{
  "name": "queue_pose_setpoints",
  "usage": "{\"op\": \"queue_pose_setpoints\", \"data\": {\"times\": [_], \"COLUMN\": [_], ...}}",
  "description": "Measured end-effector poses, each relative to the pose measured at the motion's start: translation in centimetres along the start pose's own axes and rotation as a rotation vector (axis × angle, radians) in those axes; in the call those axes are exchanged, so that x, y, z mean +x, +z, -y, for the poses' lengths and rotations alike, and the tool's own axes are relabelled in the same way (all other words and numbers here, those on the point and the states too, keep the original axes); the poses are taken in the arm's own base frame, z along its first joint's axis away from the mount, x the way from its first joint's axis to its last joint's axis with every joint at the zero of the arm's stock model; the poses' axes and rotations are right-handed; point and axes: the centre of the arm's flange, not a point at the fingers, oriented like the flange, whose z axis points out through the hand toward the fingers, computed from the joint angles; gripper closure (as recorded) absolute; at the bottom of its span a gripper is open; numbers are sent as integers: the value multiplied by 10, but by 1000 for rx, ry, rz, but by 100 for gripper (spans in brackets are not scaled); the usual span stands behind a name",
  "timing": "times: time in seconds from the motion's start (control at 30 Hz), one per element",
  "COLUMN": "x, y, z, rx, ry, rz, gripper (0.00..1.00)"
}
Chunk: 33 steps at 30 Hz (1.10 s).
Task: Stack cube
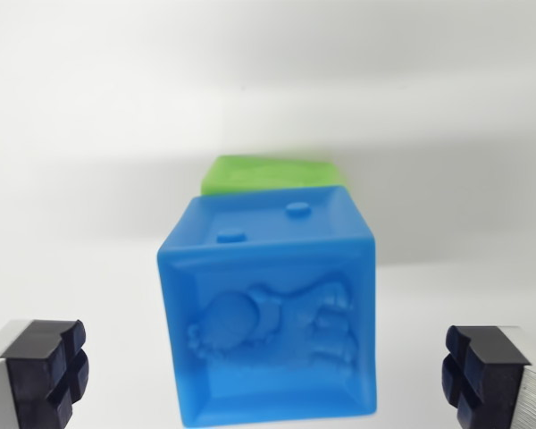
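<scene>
A blue cube [270,308] with a raised figure on its near face and small studs on one side fills the middle of the wrist view. Mostly hidden by it, a green cube [272,172] shows only part of its side; whether the two touch cannot be told. My gripper [268,371] is open, wide apart. Its black fingertips [46,366] stand at the wrist view's lower left and lower right, on either side of the blue cube, with a gap to each side of it. Nothing is held.
A plain white surface [80,223] lies around both cubes.
</scene>
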Motion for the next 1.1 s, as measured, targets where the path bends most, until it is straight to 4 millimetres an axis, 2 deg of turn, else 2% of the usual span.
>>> {"op": "queue_pose_setpoints", "data": {"times": [0.67, 1.1], "x": [0, -1], "y": [-75, -135], "z": [-1, -1], "rx": [1, 1], "ry": [-1, -2], "rz": [-3, -5], "gripper": [0, 0]}}
